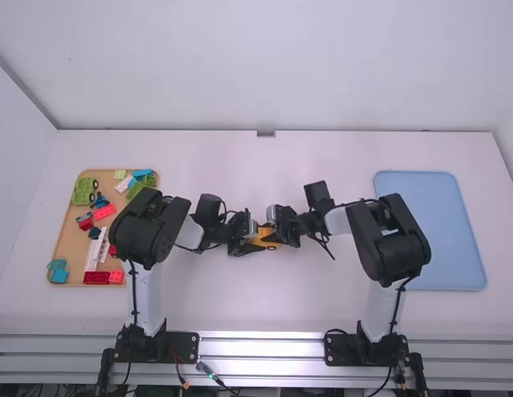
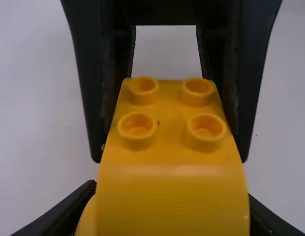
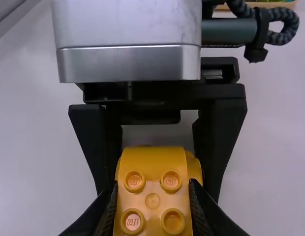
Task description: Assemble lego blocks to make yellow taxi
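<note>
Near the middle of the table my left gripper (image 1: 246, 240) and my right gripper (image 1: 285, 230) face each other, with a yellow block piece (image 1: 266, 236) between them. A small dark round spot shows at its near side. In the left wrist view, my left gripper (image 2: 171, 197) is shut on the curved end of the yellow piece (image 2: 169, 189); the right fingers flank its studded far end. My right gripper (image 3: 153, 185), in the right wrist view, is shut on the studded end of the yellow piece (image 3: 152, 164), and the left gripper's fingers hold it from beyond.
A tan tray (image 1: 70, 240) at the left holds loose green, red, pink, blue and white blocks, partly covered by the left arm. The blue tray (image 1: 443, 231) lies at the right, its near left side beside the right arm.
</note>
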Motion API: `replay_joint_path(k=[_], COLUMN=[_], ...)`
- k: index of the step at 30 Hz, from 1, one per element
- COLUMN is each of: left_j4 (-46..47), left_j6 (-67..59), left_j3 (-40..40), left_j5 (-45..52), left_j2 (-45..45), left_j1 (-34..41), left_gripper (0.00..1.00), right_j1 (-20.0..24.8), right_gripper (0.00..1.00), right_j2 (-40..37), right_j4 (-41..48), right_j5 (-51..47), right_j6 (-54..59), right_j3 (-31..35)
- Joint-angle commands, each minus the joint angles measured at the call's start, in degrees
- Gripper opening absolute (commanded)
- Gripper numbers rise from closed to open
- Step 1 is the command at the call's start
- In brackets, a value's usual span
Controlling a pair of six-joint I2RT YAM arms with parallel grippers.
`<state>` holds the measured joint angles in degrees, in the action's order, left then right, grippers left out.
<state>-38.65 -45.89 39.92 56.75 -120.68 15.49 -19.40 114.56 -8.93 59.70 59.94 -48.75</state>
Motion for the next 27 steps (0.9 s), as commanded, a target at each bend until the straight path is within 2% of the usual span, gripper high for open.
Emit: replay_joint_path(k=[1,8,15,18,19,21,22,27], left_j4=[0.7,0.7,0.7,0.7,0.7,0.7,0.7,0.7], left_j6=[0.5,0.5,0.5,0.4,0.4,0.5,0.5,0.4], left_j3=[0.6,0.6,0.5,0.5,0.5,0.5,0.5,0.5], left_j5=[-0.7,-0.7,-0.7,-0.7,-0.7,-0.7,-0.7,-0.7], left_j2=[-1.2,-1.2,-1.2,-1.2,-1.2,-1.2,-1.2,-1.2], left_j1=[1.1,1.1,1.1,1.1,1.1,1.1,1.1,1.1], left_gripper=[0.53,0.52,0.52,0.45,0.46,0.45,0.45,0.45], right_j1=[-3.3,-5.8,-6.1,-6.2,-6.0,-5.6,-5.5,-4.9], right_gripper=[0.0,0.0,0.0,0.0,0.01,0.16,0.19,0.28], right_j2=[0.9,0.9,0.9,0.9,0.9,0.9,0.9,0.9], right_j4=[-0.1,-2.7,-2.4,-2.3,-2.3,-2.8,-3.1,-4.1], right_j5=[-6.3,-14.0,-17.8,-17.8,-17.7,-17.2,-17.1,-16.4], right_j6=[-1.4,-4.3,-5.7,-5.7,-5.8,-6.6,-7.1,-8.9], right_j3=[0.7,2.3,2.2,2.2,2.2,2.2,2.2,2.2])
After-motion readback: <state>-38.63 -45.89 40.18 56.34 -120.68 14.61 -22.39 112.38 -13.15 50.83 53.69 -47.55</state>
